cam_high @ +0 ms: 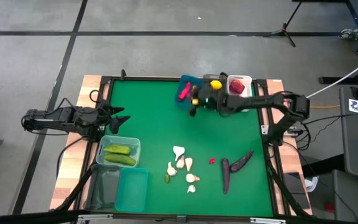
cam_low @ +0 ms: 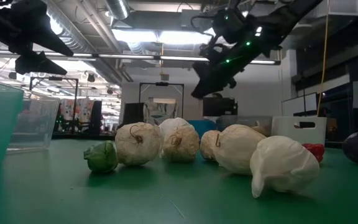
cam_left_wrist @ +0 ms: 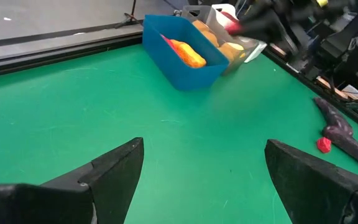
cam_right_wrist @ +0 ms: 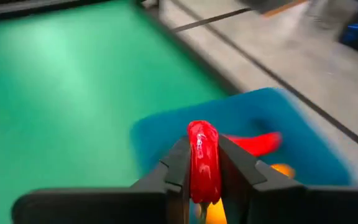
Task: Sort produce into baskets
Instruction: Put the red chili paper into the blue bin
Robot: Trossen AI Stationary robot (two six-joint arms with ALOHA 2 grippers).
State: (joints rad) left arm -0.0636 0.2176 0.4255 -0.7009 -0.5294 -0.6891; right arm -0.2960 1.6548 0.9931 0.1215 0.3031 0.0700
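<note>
A green mat [cam_high: 160, 118] covers the bench top inside a black frame [cam_high: 107, 84]; bare wood [cam_high: 86, 84] shows past its far left corner. A tripod base [cam_high: 286, 29] stands on the grey floor [cam_high: 30, 68] beyond the far edge. Ceiling light strips [cam_low: 166, 37] glow overhead.

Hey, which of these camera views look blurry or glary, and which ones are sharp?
Right wrist view: motion-smeared, the blue bin and floor streaked, though the red piece in the right gripper reads clearly. Low view: garlic sharp, ceiling lights blown out, arms dark silhouettes. Left wrist view: far corner blurred. High view: evenly lit, sharp.
</note>
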